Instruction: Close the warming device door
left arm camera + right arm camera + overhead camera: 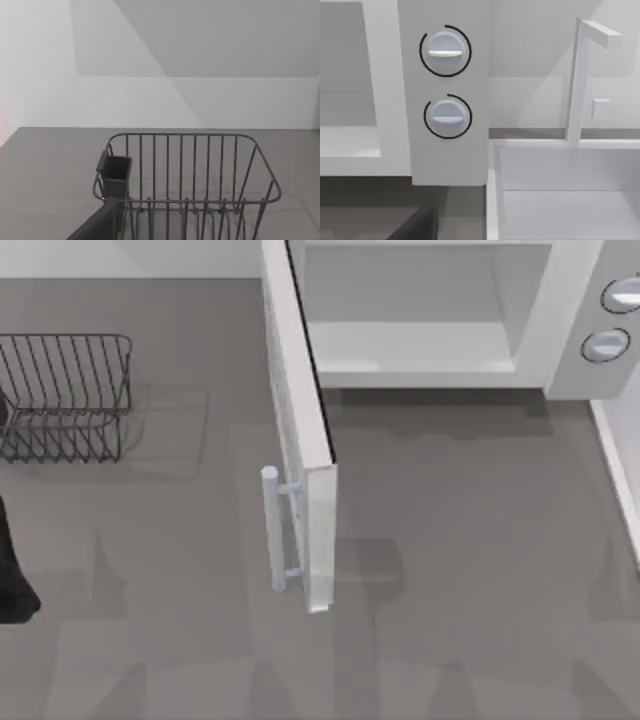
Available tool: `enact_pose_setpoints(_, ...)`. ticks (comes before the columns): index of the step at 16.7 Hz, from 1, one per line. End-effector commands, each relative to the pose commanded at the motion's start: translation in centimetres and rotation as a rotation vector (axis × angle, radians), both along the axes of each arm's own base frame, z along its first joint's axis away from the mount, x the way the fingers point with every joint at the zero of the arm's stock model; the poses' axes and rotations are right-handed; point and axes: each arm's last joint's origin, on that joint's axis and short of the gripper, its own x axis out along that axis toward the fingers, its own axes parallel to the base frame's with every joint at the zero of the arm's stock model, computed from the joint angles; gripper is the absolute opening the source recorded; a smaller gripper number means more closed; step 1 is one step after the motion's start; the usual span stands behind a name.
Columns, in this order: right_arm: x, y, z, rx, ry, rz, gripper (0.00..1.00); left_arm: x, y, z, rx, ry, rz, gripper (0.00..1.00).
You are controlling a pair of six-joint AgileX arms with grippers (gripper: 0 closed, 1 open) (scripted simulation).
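With the door [300, 420] fully open and end effector states impossible to tell, a push near the hinge risks stalling, or shifting the microwave [560, 320].

2 knobs [445, 51] beside white sink [570, 200]

One microwave [440, 315], one open door [300, 430] with one bar handle [272, 530], two knobs [445, 50], one wire rack [65, 395], one sink [565, 195].
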Motion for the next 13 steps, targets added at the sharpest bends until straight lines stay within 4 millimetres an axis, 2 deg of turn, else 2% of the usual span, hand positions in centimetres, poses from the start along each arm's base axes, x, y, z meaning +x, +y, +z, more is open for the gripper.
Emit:
enact_pose_setpoints(4, 0.0, 0.0, 0.0, 0.000, 0.000, 0.000, 1.00, 0.1, -0.1, 0.2, 0.012, 0.032, -0.012, 1.00)
enact_pose_setpoints(7, 0.0, 0.0, 0.0, 0.000, 0.000, 0.000, 1.00, 0.4, -0.4, 1.2, 0.059, 0.149, -0.058, 1.00)
enact_pose_setpoints(13, 0.0, 0.0, 0.0, 0.000, 0.000, 0.000, 1.00, 2.7, -1.5, 5.6, 0.227, 0.530, -0.252, 1.00)
